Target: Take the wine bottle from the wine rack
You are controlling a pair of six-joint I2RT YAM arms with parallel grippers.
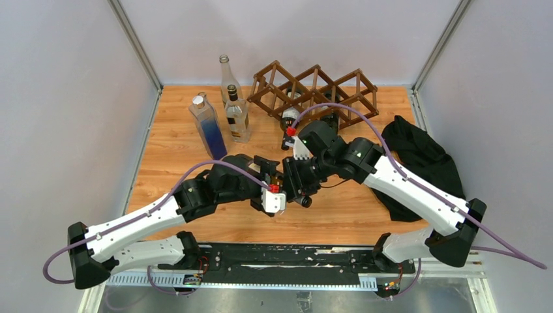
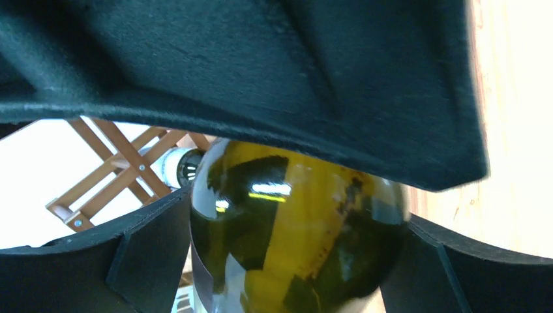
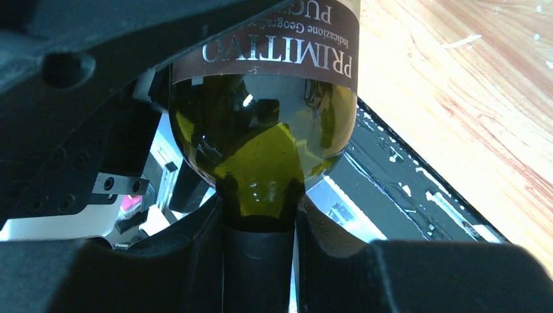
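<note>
The right gripper [image 3: 259, 238] is clenched on the neck of the wine bottle [image 3: 261, 130], right beside the shoulder. The left gripper [image 2: 290, 267] is open around the bottle's body, a finger on each side. The bottle is held between both wrists over the table [image 1: 169, 150], in front of the wine rack [image 1: 313, 91] and clear of its cells. A second bottle [image 1: 291, 117] lies in the rack.

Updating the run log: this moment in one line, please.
left hand: open around wine bottle body | right hand: shut on its neck | wine rack: behind, bottle clear of it
</note>
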